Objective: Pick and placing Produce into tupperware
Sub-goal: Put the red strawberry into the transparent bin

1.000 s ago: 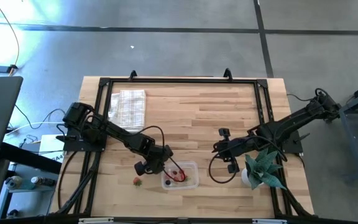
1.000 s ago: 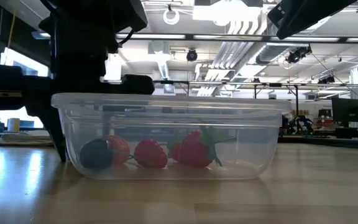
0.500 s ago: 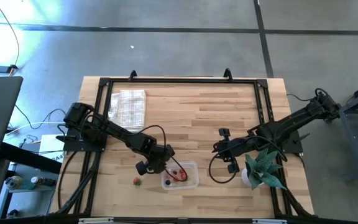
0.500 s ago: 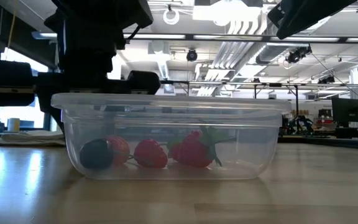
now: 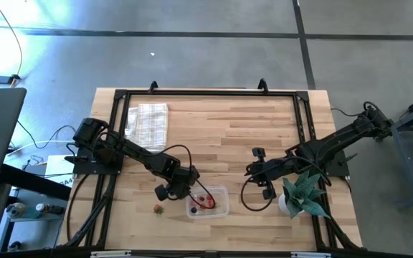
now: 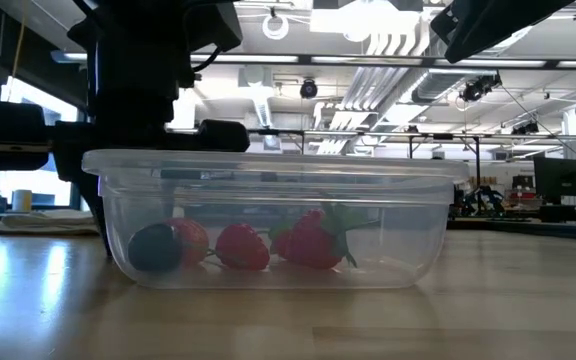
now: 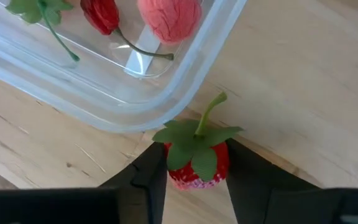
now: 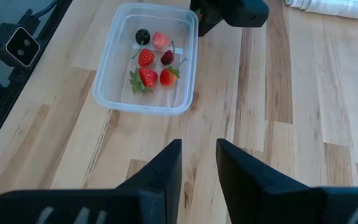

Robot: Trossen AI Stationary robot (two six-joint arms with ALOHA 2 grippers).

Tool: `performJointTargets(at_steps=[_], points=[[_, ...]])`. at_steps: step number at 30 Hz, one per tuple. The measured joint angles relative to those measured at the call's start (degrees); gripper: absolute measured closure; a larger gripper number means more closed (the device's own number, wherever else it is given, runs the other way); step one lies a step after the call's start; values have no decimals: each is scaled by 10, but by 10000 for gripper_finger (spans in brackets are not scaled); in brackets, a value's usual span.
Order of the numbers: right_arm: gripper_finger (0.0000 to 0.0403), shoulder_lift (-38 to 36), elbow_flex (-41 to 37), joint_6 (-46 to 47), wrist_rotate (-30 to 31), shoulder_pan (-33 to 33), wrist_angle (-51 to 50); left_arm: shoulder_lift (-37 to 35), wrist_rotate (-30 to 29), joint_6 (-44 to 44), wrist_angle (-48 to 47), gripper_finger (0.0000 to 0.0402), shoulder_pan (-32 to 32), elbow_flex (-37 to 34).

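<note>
Left wrist view shows the left gripper (image 7: 194,171) pinching a strawberry (image 7: 197,157) between its two dark fingers, the berry's green top and stem pointing away from the wrist toward the rounded corner of the tupperware (image 7: 185,93), which lies directly ahead and all but touches the leaves. Inside that corner rest a pale pink berry (image 7: 168,17) and a darker red one (image 7: 101,12). Whether the strawberry is lifted or resting on the table (image 7: 303,93) is hard to tell from this angle. The coming move turns on that short gap: the berry must rise over the rim just in front of the fingers and go forward into the container. The right gripper (image 8: 197,163) waits well apart from the container, its fingers standing a little apart with nothing between them, so the left arm is far nearer. One more piece (image 5: 158,208) lies on the table beside the left gripper, away from the tupperware.
</note>
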Motion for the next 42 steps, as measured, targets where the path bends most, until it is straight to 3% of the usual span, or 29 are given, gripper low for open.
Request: performJointTargets(at_steps=[8, 16, 25, 32, 42], points=[[313, 0, 0, 0, 0, 0, 0, 0, -8, -3, -1, 237, 0, 0], [313, 0, 0, 0, 0, 0, 0, -1, -9, -14, -2, 284, 0, 0], [313, 0, 0, 0, 0, 0, 0, -1, -14, -28, -3, 257, 0, 0], [313, 0, 0, 0, 0, 0, 0, -1, -3, -32, -4, 284, 0, 0], [313, 0, 0, 0, 0, 0, 0, -22, -7, -45, -21, 272, 0, 0]])
